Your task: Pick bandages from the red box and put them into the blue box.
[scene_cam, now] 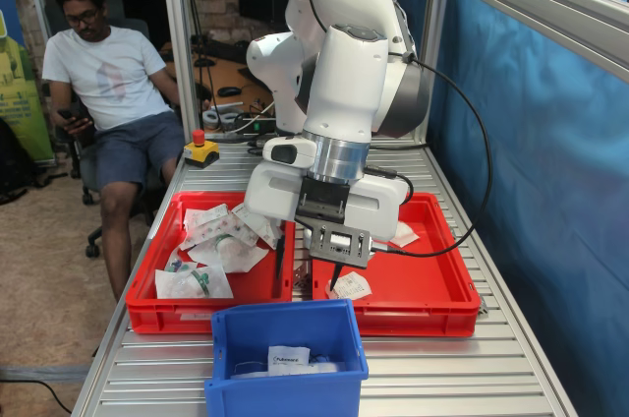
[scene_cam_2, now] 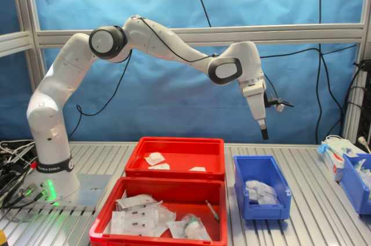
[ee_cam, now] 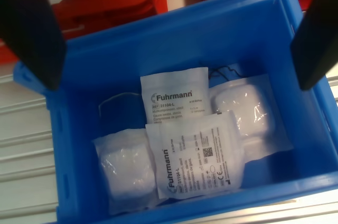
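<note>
Jaws: spread wide, holding nothing. Gripper (scene_cam_2: 264, 134) suspended above the blue box (scene_cam_2: 239, 185), well clear of its rim, in the second exterior view. Both dark fingers (ee_cam: 29, 28) visible at the outer edges of the wrist view, with the open bin between them.

Blue box: placed on the ribbed metal worktop (scene_cam_2: 313, 231), just beside the two red trays, at the second exterior view's right. Positioned nearest the camera in the first exterior view (scene_cam: 231, 338). Contents: several bandages (ee_cam: 195, 155), flat white sealed packets, lying overlapped on the floor of the bin. Two packets printed "Fuhrmann", face up; two others plain and puffy. Seen in the second exterior view as a white heap (scene_cam_2: 261, 191).

Red box (scene_cam_2: 177, 172): far tray in the second exterior view, right-hand tray in the first exterior view (scene_cam: 432, 309). Contains a few small white packets (scene_cam_2: 154, 158), lying apart from one another.

Second red tray (scene_cam_2: 104, 223): near tray in the second exterior view. Filled with crumpled clear wrappers (scene_cam_2: 142, 217), some with green parts.

Background of the first exterior view: seated person (scene_cam: 103, 78) at the first exterior view's left; red emergency-stop button (scene_cam: 200, 149) on the worktop behind the trays.
</note>
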Robot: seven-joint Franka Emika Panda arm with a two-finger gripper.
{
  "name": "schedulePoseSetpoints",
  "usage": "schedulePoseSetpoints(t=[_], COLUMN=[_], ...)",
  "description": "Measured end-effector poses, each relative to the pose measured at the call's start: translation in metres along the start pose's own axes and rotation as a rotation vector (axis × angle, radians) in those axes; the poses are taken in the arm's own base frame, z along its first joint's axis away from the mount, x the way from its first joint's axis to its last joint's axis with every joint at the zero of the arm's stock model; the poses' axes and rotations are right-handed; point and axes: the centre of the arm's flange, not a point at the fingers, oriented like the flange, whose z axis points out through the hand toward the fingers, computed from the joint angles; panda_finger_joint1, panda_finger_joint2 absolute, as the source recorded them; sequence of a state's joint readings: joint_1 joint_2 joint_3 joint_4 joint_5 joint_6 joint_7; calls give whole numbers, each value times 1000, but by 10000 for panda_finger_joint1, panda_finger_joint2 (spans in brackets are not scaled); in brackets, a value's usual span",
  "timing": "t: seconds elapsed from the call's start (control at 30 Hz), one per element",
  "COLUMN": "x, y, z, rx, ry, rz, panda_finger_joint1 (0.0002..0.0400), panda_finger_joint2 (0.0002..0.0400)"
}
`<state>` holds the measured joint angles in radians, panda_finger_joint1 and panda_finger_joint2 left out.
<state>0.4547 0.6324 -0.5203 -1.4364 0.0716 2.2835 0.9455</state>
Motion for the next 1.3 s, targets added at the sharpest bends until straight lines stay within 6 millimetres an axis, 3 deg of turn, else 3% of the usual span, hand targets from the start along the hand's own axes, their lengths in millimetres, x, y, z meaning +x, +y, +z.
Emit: schedulePoseSetpoints(t=[0.1, 0.13, 0.27, 0.3, 1.3], x=[0, 0, 0, 0, 0], y=[0, 0, 0, 0, 0], z=[0, 0, 0, 0, 0], rx=[0, 0, 0, 0, 0], ry=[0, 0, 0, 0, 0], rz=[0, 0, 0, 0, 0], panda_finger_joint1=[327, 376, 376, 396, 400], panda_finger_joint2=[327, 376, 376, 396, 400])
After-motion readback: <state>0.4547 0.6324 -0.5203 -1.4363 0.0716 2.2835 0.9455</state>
